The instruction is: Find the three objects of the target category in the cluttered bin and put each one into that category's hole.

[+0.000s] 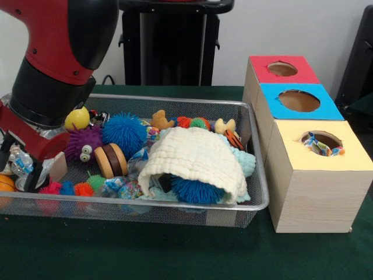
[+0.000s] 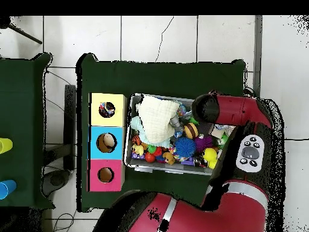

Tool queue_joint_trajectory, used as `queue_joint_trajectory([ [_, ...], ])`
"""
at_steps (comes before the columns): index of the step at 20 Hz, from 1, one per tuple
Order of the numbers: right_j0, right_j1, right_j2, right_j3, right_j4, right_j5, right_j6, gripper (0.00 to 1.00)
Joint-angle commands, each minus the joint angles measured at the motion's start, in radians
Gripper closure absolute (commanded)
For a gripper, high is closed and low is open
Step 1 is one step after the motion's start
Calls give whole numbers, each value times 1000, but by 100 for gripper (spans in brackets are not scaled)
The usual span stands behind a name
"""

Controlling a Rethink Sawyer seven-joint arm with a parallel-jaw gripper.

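Red-black arm [image 1: 55,52] bent low, gripper [image 1: 20,166] pointing down.

**Surroundings outside the work area**

A dark green cloth [image 1: 175,251] covers the table. The floor [image 2: 181,36] consists of light tiles with dark joints. A second green-covered table [image 2: 21,121] stands beside the main one in the overhead view, with a yellow cup [image 2: 5,145] and a blue cup [image 2: 5,188] at its edge. Cables [image 2: 57,175] lie between the two tables.
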Motion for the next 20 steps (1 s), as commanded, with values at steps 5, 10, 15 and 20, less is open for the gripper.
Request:
queue_joint_trajectory([
  [5,-95,-4,193,159,50,139,-107,0],
  [10,-141,3,240,207,46,143,-131,0],
  [15,-172,10,282,247,45,155,-136,0],
  [20,-189,10,328,293,48,174,-134,0],
])
